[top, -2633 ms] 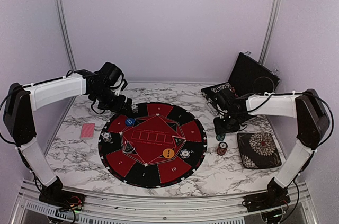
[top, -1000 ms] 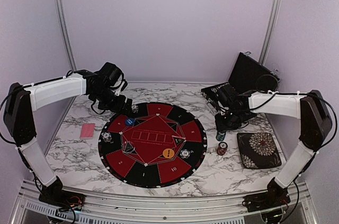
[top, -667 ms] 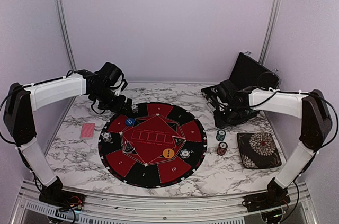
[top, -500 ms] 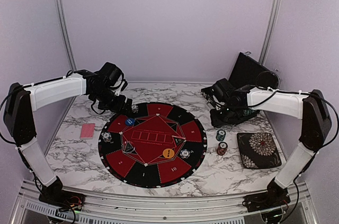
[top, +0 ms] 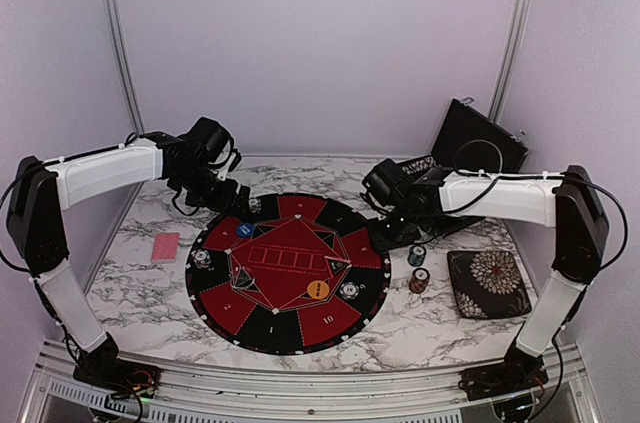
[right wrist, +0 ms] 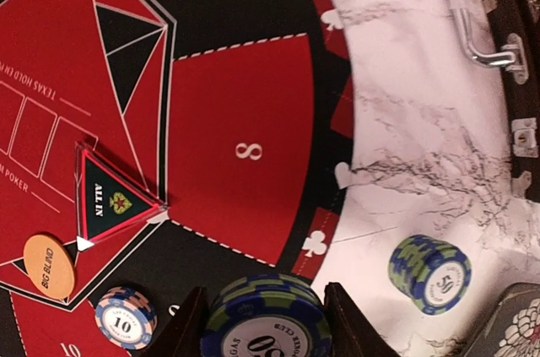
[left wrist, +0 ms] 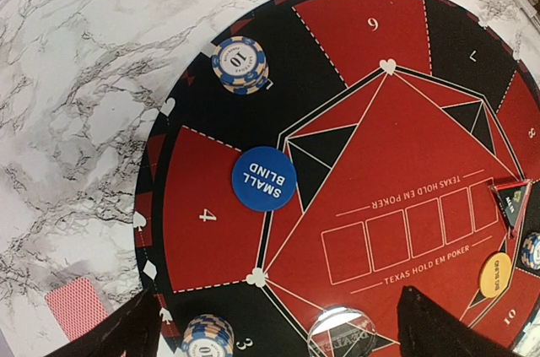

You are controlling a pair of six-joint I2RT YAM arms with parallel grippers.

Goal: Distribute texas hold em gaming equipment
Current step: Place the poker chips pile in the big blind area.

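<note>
My right gripper (top: 386, 234) (right wrist: 267, 323) is shut on a blue-and-green chip stack (right wrist: 268, 316), held above the right rim of the round red-and-black poker mat (top: 300, 328). A second blue-green stack (right wrist: 429, 273) (top: 417, 255) and a red stack (top: 419, 280) stand on the marble. My left gripper (top: 238, 203) (left wrist: 283, 336) is open and empty above the mat's far-left part. On the mat lie a blue disc (left wrist: 264, 178), an orange disc (right wrist: 49, 266) and several chip stacks (left wrist: 240, 65) (right wrist: 125, 316). A pink-backed card (top: 165, 246) lies left of the mat.
A black hinged case (top: 470, 148) stands open at the back right. A dark flower-patterned tray (top: 488, 284) sits at the right. A clear dealer button (left wrist: 342, 333) and a triangular all-in marker (right wrist: 114, 197) lie on the mat. Metal posts frame the back corners.
My right arm swung from the marble beside the two loose stacks up to the case, then left to the mat's right rim, now holding a chip stack. The left arm has not moved.
</note>
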